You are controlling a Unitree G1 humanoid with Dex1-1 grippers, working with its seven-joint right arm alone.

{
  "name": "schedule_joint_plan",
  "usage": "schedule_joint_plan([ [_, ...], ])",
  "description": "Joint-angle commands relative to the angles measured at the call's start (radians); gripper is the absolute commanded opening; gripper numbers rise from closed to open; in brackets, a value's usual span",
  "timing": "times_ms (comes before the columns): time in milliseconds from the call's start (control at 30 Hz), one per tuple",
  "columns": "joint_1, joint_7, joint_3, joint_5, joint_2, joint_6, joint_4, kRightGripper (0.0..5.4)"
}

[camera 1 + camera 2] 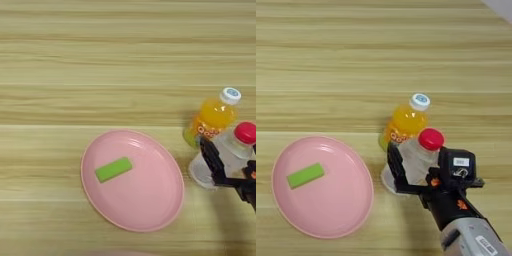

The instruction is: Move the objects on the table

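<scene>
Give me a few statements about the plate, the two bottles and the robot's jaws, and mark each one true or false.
1. The small green rectangular block lies on the pink oval plate. True.
2. The clear plastic bottle with the red cap stands on the plate. False: it is on the light wooden table, to the right of the plate.
3. The right gripper has its jaws on either side of the clear bottle. True.
4. The orange juice bottle with the white-blue cap is held by the gripper. False: it stands free just behind the clear bottle.
5. The orange juice bottle lies left of the plate. False: it is to the plate's right.
</scene>
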Motion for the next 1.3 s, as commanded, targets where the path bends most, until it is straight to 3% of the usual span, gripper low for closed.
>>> schedule_joint_plan([
  [33, -0.024, -0.010, 0.007, -0.016, -0.020, -0.056, -0.011, 5.37],
  [800, -0.027, -0.010, 0.032, -0.028, -0.020, -0.085, 0.021, 5.37],
  [1300, -0.025, -0.009, 0.034, -0.031, -0.020, -0.090, 0.020, 3.77],
])
